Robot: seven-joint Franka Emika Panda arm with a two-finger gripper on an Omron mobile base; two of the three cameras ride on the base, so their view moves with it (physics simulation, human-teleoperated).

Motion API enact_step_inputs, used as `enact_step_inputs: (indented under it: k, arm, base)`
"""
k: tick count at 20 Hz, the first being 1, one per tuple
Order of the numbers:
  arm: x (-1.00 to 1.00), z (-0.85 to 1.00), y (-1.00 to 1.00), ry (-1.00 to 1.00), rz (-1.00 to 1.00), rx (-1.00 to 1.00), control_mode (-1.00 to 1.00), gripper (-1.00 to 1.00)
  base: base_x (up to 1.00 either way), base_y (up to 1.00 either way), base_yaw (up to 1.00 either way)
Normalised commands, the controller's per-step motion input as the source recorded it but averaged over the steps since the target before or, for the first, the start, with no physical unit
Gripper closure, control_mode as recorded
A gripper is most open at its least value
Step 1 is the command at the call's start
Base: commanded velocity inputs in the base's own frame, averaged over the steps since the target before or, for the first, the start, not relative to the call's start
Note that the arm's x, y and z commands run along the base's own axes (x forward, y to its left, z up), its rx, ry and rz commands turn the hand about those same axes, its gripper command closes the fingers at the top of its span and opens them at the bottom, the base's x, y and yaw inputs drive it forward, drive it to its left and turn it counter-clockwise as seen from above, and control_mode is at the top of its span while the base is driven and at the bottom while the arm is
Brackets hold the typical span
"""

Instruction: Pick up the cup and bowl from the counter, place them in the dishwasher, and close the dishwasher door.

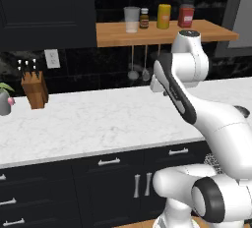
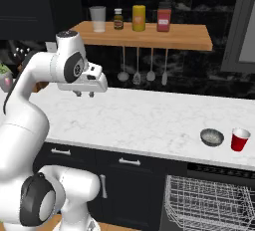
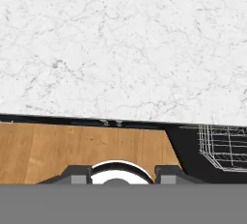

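Cup (image 2: 240, 139) and bowl (image 2: 212, 137) sit far right on the desk (image 2: 149, 120); the half-open, empty hand (image 2: 84, 93) should swing right, above them

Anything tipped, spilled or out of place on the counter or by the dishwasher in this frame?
Nothing stands out. The cup stands upright beside the bowl on the counter, apart, nothing spilled. The dishwasher is open below them with its rack showing. The pincer hangs empty over bare marble.
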Motion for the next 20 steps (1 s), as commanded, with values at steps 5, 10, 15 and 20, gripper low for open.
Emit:
enact_step_inputs:
  k: [5,10,15,20]
  arm:
    - [-0.51,0.0,0.08,0.0,0.02,0.0,-1.0,-1.0]
    - [-0.88,-0.12,0.12,0.0,0.01,0.08,-1.0,-1.0]
    - [-0.6,-0.21,0.0,0.0,0.0,0.01,-1.0,-1.0]
    - [0.02,-0.15,0.15,0.0,-0.02,0.01,1.0,-1.0]
  base:
    - [0.0,0.0,0.0]
    - [0.0,0.0,0.0]
    - [0.0,0.0,0.0]
    - [0.04,0.12,-0.04]
